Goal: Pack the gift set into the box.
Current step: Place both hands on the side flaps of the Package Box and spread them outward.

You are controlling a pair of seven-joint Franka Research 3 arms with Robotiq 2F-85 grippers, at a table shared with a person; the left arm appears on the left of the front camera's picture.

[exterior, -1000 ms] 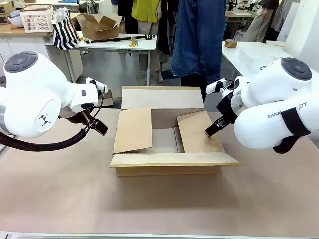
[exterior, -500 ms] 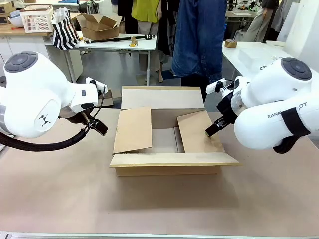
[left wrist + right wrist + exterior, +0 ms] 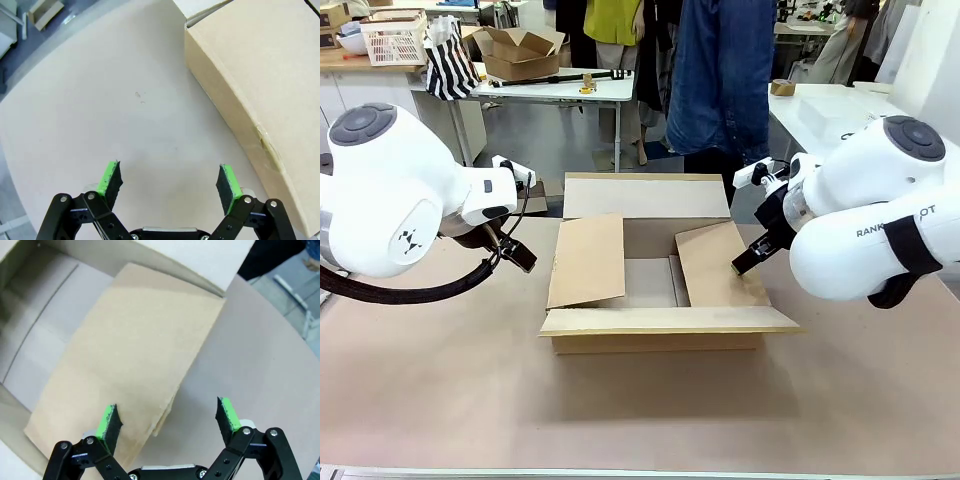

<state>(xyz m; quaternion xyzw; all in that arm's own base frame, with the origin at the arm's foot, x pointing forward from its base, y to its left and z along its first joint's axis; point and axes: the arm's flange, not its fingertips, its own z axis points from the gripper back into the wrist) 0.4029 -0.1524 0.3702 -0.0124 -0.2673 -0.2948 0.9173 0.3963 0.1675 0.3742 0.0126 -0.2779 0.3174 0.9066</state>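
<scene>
The box (image 3: 655, 300), a large brown cardboard carton, sits mid-table with its near and far flaps spread out and its two side flaps leaning inward. Its inside looks bare; the gift set is out of view. My left gripper (image 3: 518, 255) hovers left of the box, open over the brown tabletop, with the box's left flap (image 3: 260, 85) at its right in the left wrist view (image 3: 169, 181). My right gripper (image 3: 742, 265) hangs open just above the right flap's outer edge (image 3: 135, 370), empty (image 3: 168, 421).
A person in a blue garment (image 3: 720, 80) stands at the far side behind the box. Behind, a table (image 3: 555, 88) holds a smaller open carton (image 3: 520, 52), a striped bag (image 3: 450, 62) and a white basket (image 3: 392, 38). Bare tabletop lies in front of the box.
</scene>
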